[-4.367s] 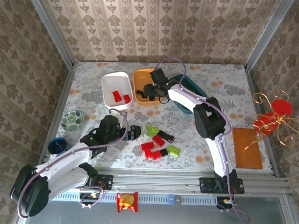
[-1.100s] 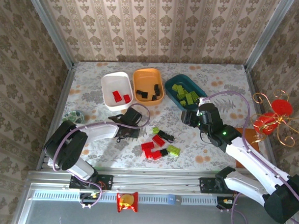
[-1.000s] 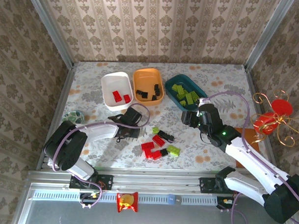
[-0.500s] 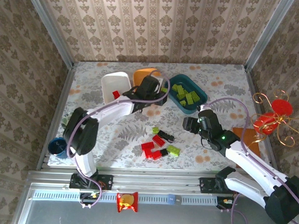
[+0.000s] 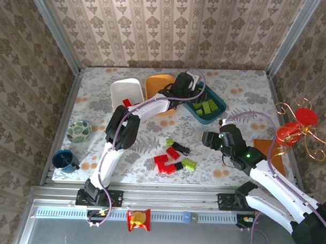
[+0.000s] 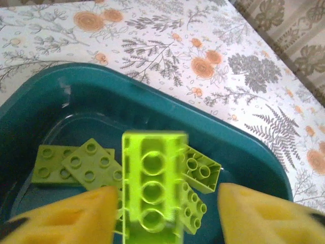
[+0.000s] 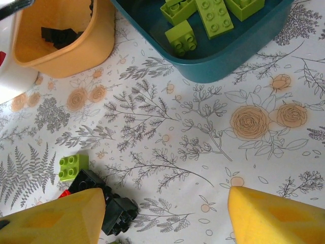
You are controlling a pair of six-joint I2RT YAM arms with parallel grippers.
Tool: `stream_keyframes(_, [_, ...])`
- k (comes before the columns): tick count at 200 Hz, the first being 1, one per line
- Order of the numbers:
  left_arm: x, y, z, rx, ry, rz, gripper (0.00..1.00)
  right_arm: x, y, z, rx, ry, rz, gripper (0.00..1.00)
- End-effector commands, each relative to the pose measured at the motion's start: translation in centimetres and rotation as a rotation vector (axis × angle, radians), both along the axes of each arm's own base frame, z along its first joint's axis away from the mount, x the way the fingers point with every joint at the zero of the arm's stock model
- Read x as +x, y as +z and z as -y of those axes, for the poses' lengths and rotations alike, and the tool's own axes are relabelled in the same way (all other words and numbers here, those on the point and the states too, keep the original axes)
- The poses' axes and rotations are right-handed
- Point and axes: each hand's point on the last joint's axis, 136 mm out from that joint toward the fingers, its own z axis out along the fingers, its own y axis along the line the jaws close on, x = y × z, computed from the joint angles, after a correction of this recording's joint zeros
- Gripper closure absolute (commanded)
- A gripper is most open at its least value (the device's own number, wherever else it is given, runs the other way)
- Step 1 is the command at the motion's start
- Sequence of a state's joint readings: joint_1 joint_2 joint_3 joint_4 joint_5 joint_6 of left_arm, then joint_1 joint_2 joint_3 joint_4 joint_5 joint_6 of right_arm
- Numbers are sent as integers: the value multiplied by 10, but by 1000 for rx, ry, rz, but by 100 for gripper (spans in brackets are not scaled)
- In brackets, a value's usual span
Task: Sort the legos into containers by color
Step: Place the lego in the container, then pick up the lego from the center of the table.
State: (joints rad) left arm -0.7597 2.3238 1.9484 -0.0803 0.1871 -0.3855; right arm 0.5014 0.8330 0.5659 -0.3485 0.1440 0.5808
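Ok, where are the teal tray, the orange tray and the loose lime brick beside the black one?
teal tray (image 7: 218, 63), right wrist view, on its near outer wall.
orange tray (image 7: 71, 63), right wrist view, on its outer wall.
lime brick (image 7: 72, 166), right wrist view, on its studded top.

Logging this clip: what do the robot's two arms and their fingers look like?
The left arm and right arm match: smooth white link shells, black joint housings, and a thin lavender cable looping along each. The fingers are blunt, wedge-shaped yellow-orange pads, alike on both wrist cameras.
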Motion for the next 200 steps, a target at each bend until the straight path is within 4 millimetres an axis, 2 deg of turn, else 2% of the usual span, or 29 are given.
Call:
stream_keyframes(1, [-3,43,2,-77,-24,32,32,-5,-8,-1,10,10,-37,32])
stream_keyframes(28, [-16,75,-16,-123,-22,73,25,-3,-14,-11,28,48,-56,31])
stream_keyframes(46, [-33,101,-32,-167,-22,97,21,-2,-21,-23,47,98,-83,31])
stream_keyframes(66, [-57,114,-56,-203,-16,110,16,-1,-33,-38,43,164,-126,31])
stream_keyframes(88, [-88,117,-88,-229,3,113,7,-5,-51,-51,7,233,-183,30])
stream_keyframes(116, [-125,105,-128,-214,35,98,3,-13,-72,-71,-45,335,-244,29])
stream_keyframes(146, [-159,81,-165,-155,68,54,1,-21,-90,-87,-123,405,-294,28])
stream_keyframes(176, [-191,58,-195,-77,98,16,0,-19,-100,-86,-188,398,-304,29])
stream_keyframes(200, [-207,45,-213,-42,130,9,0,-11,-100,-88,-205,376,-287,30])
